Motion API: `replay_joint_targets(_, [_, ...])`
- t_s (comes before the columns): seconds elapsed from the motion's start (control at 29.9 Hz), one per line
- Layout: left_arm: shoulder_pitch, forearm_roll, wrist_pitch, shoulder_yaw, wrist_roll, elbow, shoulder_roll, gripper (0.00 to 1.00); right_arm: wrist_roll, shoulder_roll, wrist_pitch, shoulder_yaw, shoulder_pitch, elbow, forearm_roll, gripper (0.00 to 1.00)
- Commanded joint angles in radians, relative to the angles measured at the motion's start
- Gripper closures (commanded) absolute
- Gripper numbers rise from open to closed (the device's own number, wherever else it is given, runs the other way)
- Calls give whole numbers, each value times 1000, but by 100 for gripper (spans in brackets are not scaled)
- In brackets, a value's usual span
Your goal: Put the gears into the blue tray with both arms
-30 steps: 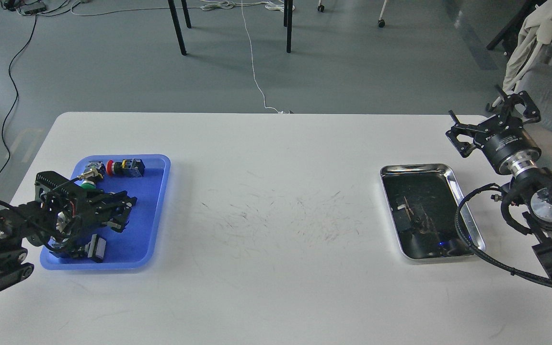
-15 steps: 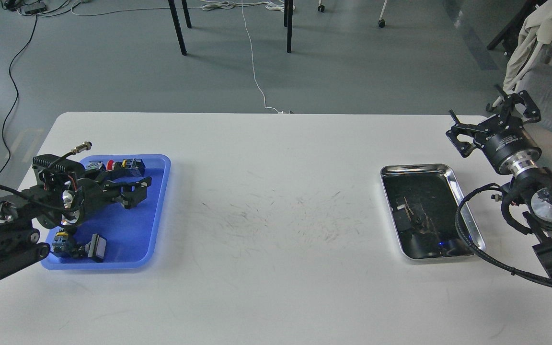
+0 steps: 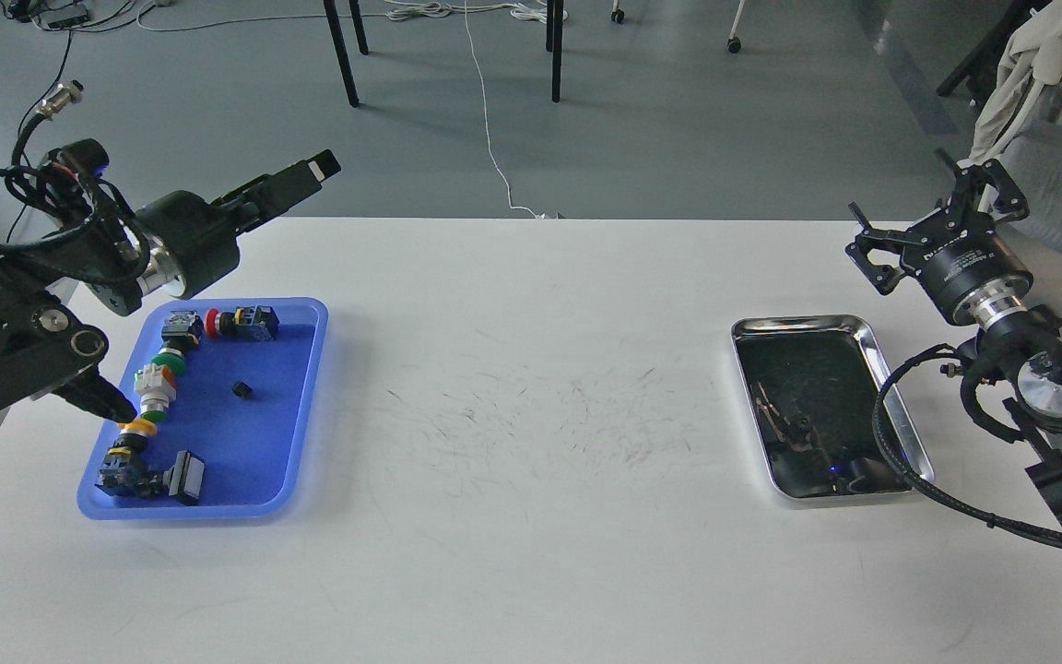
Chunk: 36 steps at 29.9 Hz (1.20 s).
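Note:
The blue tray (image 3: 259, 447) lies at the table's left. One small black gear (image 3: 241, 390) rests loose on its floor near the middle, touching nothing else. My left gripper (image 3: 306, 173) is raised well above the tray's far edge and points right. I see it side-on, so its fingers cannot be told apart. My right gripper (image 3: 935, 214) hovers over the table's far right edge, beyond the steel tray (image 3: 867, 337), with its claws spread open and nothing between them.
Several button switches with red, green and yellow caps (image 3: 155, 380) line the blue tray's left side and far end. The steel tray holds only dark reflections. A black cable (image 3: 890, 433) from my right arm loops over the steel tray's right rim.
My left arm has lifted out of the blue tray and swung up and back, uncovering the gear lying on the tray floor. The right gripper has shifted slightly up.

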Motion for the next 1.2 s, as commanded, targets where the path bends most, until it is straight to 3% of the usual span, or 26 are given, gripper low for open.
replay_joint_targets(0.0, [2, -203, 21, -83, 34, -4, -92, 2, 0, -41, -4, -79, 27, 76, -20, 4])
replay_joint_targets(0.13, [9, -346, 43, -161, 59, 66, -195, 2, -2, -131, -4, -203, 76, 162, -92, 4])
replay_joint_targets(0.33, [55, -473, -1, -194, 69, 205, -255, 2, -14, -297, -4, -454, 206, 350, -280, 3])
replay_joint_targets(0.5, [106, -475, -37, -192, 69, 212, -256, 2, -72, -426, -4, -819, 396, 530, -758, 2])
replay_joint_targets(0.7, [109, -471, -31, -181, 92, 214, -255, 2, -78, -434, 5, -1191, 524, 551, -1192, 2])
replay_joint_targets(1.17, [111, -466, -29, -181, 91, 214, -236, 2, -81, -314, 7, -1255, 510, 371, -1241, 2])
